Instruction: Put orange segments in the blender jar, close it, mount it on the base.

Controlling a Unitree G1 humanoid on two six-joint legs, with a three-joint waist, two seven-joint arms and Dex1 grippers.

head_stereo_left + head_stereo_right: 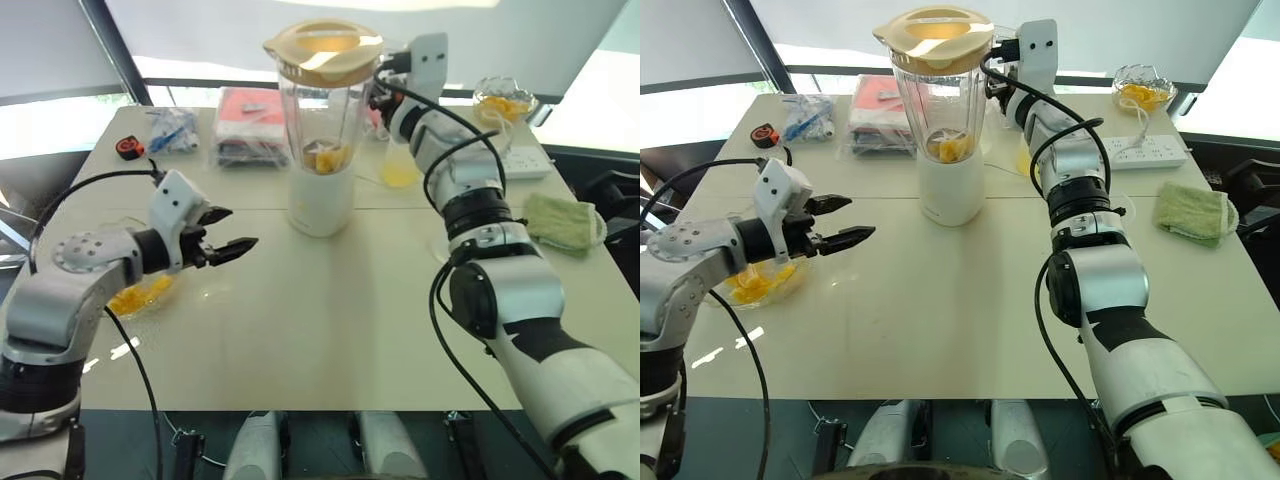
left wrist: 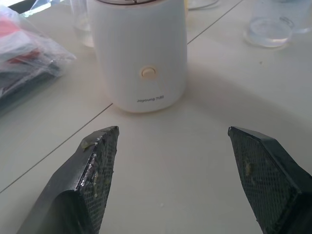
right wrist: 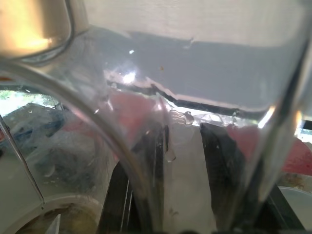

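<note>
Table [image 1: 330, 330]: blender jar [image 1: 325, 110] with orange segments [image 1: 327, 158], lidded, seated on base [image 1: 320, 200]. Right gripper [image 1: 383, 95] clamping jar handle; left gripper [image 1: 228, 233] spread, empty (only letting go left, probably).

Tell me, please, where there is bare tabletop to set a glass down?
The near half, in front of the base and between both arms, is bare. The far edge is crowded: bagged items, power strip, glass bowl; a green cloth occupies the right side.
</note>
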